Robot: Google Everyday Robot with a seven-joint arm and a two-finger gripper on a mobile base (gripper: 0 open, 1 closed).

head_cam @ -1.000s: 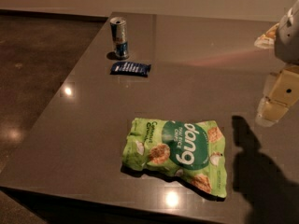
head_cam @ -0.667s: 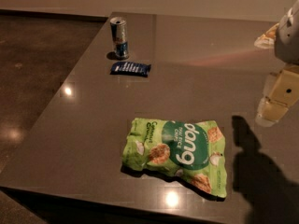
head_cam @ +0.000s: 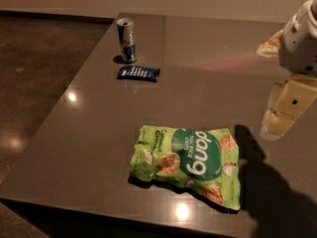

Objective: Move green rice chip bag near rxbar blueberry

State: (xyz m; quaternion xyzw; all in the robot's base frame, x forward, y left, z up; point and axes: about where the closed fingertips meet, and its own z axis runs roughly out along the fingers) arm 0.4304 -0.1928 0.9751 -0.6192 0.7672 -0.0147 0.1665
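Observation:
The green rice chip bag (head_cam: 188, 161) lies flat on the dark table near its front edge, with the "dang" circle facing up. The rxbar blueberry (head_cam: 138, 73) lies flat farther back and to the left, just in front of an upright drink can. My gripper (head_cam: 280, 115) hangs at the right edge of the view, above the table and to the right of the bag, apart from it and holding nothing that I can see.
A silver-blue drink can (head_cam: 127, 39) stands upright right behind the bar. The table (head_cam: 208, 73) has its left edge running diagonally from the can toward the front; the floor lies beyond it. My arm's shadow falls on the table's right front part.

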